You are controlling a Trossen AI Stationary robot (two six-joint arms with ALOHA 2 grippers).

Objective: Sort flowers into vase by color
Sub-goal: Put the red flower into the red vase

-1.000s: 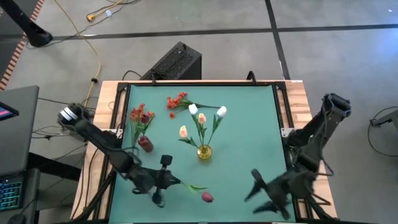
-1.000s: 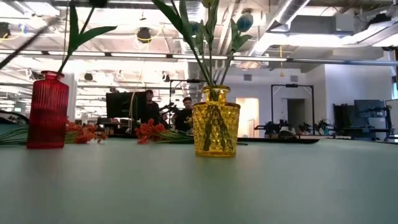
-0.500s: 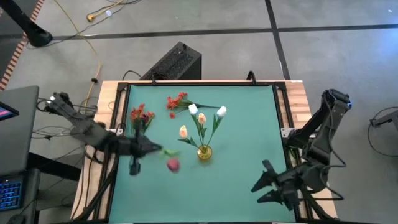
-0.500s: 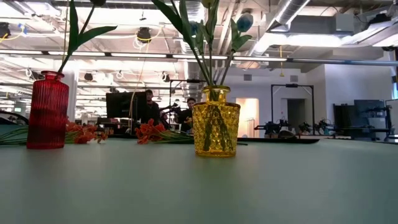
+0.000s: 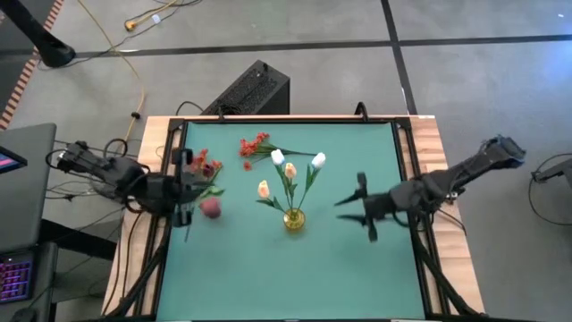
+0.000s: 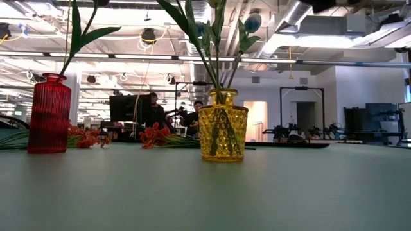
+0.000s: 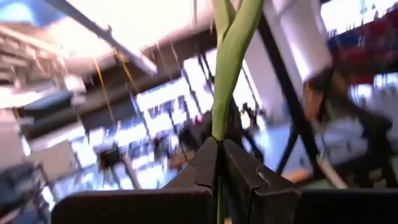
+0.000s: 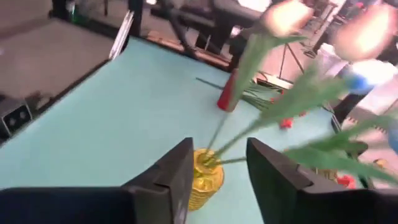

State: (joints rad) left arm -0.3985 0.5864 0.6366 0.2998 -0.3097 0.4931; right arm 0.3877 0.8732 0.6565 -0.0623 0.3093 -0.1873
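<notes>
Pink bloom (image 5: 211, 207) hangs over the red vase (image 5: 202, 199), its green stem (image 7: 229, 68) pinched by the left gripper (image 5: 183, 191). If lowered off-centre, the vase may be tipped. The right gripper (image 5: 359, 207), fingers spread and empty, is aimed at the yellow vase (image 5: 294, 218) of pale tulips (image 5: 290, 170). The red vase's mouth is hidden.

Grey floor (image 5: 465, 89), lit open-plan hall (ducted ceiling (image 6: 282, 25)).
</notes>
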